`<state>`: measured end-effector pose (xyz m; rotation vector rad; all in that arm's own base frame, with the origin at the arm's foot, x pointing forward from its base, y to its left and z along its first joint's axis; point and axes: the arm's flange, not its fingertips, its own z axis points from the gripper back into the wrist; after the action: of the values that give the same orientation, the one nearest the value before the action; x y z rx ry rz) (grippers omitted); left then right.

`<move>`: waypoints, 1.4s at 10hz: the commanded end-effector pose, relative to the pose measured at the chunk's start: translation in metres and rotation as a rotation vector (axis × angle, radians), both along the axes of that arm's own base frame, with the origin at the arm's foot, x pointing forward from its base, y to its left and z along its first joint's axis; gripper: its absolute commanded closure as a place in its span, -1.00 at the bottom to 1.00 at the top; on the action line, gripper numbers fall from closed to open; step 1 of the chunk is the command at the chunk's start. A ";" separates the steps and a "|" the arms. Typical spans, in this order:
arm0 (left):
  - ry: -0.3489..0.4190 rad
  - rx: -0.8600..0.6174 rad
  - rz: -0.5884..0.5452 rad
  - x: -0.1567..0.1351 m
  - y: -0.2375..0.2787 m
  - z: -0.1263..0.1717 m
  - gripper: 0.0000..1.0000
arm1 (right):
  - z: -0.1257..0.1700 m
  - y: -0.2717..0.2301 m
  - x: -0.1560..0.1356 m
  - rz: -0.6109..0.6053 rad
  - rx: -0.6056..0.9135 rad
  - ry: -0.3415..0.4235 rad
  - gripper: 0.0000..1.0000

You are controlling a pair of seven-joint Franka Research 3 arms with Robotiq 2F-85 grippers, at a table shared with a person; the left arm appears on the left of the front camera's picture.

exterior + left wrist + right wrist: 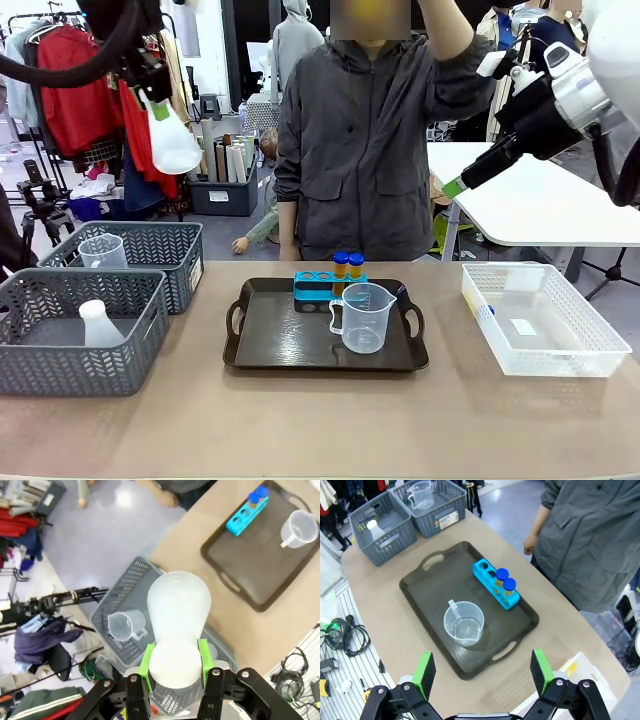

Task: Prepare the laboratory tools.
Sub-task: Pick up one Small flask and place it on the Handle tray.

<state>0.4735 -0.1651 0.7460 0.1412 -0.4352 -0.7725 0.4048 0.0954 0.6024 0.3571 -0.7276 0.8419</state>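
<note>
Front: left gripper (158, 100) raised high over the grey baskets (150, 330), clamped on a white flask (172, 145). Tray (250, 355) carrying beaker (365, 318), rack (312, 286) and two tubes (348, 265).

Left wrist: pads pinching the flask's narrow end, wide body hanging free (probably light, thin, slippery plastic; best gripped at the neck).

Right wrist: right gripper (482, 672) spread wide, empty, high to the right of the tray.

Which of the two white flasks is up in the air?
The flask gripped by its neck in the left gripper, hanging high above the table. The other flask stands in the nearer grey basket.
</note>
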 end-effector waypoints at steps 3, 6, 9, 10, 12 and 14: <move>0.007 0.006 -0.039 0.030 -0.035 0.002 1.00 | 0.000 0.000 0.001 0.009 0.030 0.001 -1.00; 0.042 0.018 -0.134 0.045 -0.069 -0.027 1.00 | 0.000 0.000 0.001 0.009 0.030 0.001 -1.00; 0.065 0.010 -0.194 0.051 -0.093 -0.059 1.00 | 0.000 0.000 0.001 0.009 0.030 0.001 -1.00; 0.077 -0.004 -0.206 0.051 -0.097 -0.068 1.00 | 0.000 0.000 0.001 0.009 0.030 0.001 -1.00; 0.101 -0.019 -0.220 0.051 -0.103 -0.082 1.00 | 0.000 0.000 0.001 0.009 0.030 0.001 -1.00; 0.131 -0.028 -0.227 0.050 -0.105 -0.094 1.00 | 0.000 0.000 0.001 0.009 0.030 0.001 -1.00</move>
<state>0.5289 -0.2758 0.6579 0.0370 -0.3356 -0.9687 0.4048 0.0956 0.6024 0.3570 -0.7275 0.8422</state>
